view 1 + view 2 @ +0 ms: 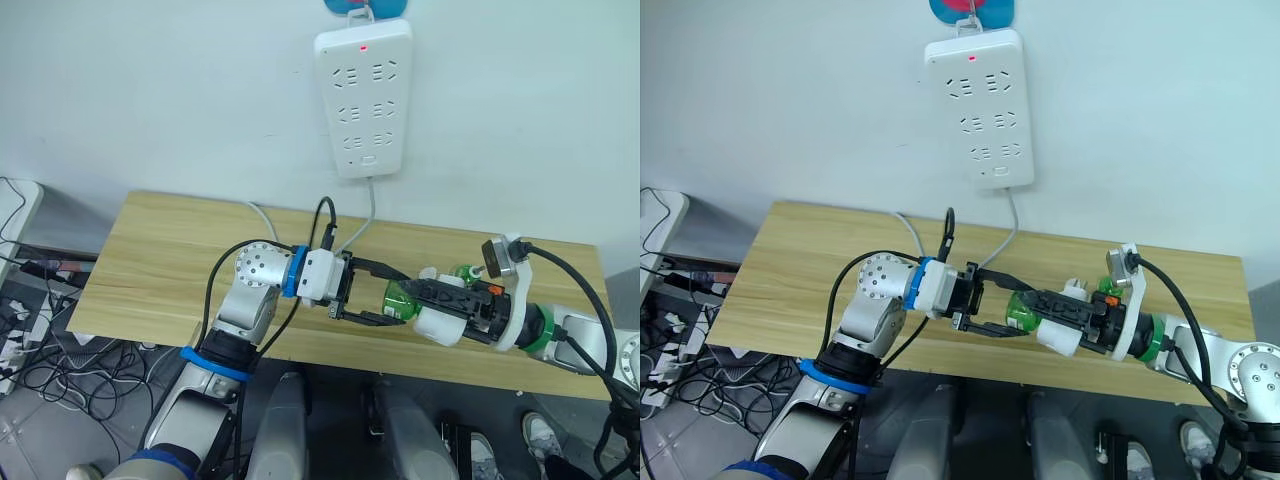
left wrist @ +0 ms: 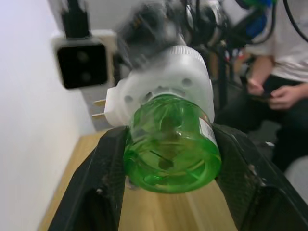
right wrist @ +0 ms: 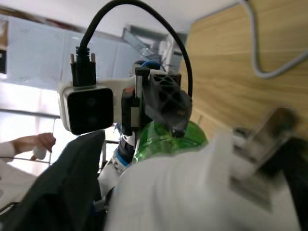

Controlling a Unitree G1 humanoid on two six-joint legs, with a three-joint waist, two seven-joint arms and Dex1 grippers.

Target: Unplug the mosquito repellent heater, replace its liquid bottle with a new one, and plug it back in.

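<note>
Left wrist view: liquid bottle (image 2: 172, 146) seated in the mosquito repellent heater (image 2: 163, 86), pinched between my left gripper's fingers (image 2: 103, 187).
From the head views I log both arms meeting over the front part of the wooden table (image 1: 160, 260). Left gripper (image 1: 385, 294): two black fingers pressed against either side of the green bottle's base. Right gripper (image 1: 430, 293): wide open at the white heater body, not holding it, its two metal prongs (image 2: 99, 109) bare. Heater and bottle are joined, bottle end toward the left gripper. A second green bottle (image 1: 463, 271) sits just behind the right gripper; I cannot tell its cap. White power strip (image 1: 364, 98) hangs on the wall above, red light on, cable trailing onto the table. A seated person (image 2: 276, 62) is in the background.
</note>
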